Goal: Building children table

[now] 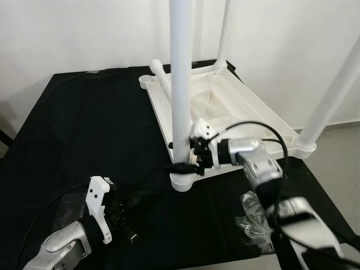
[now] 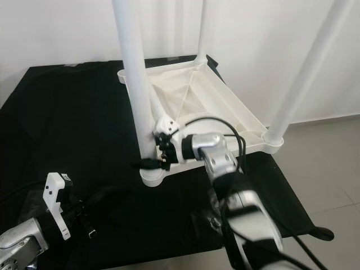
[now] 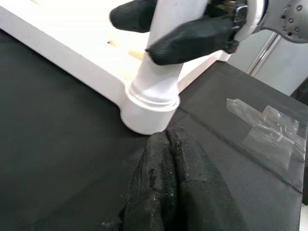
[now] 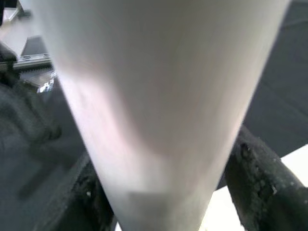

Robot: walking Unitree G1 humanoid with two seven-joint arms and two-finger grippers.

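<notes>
A white children's table [image 1: 160, 121] lies upside down on a black-covered surface. Its near-left leg [image 1: 181, 84] stands upright in the corner socket [image 3: 149, 108]. My right gripper [image 1: 188, 160] is shut on this leg just above the socket, one black finger [image 4: 260, 178] on each side of it. Two more legs stand upright, at the far corner [image 1: 224, 34] and the right corner [image 1: 332, 95]. A loose leg [image 1: 164, 79] lies inside the upturned top. My left gripper [image 3: 166, 183] is held low over the cloth a little before the socket, fingers shut together on nothing.
A clear plastic bag [image 1: 253, 219] lies on the cloth near the front right, beside my right arm. Open black cloth [image 1: 84, 124] spreads to the left of the table. The surface ends at the right, with grey floor [image 1: 337, 163] beyond.
</notes>
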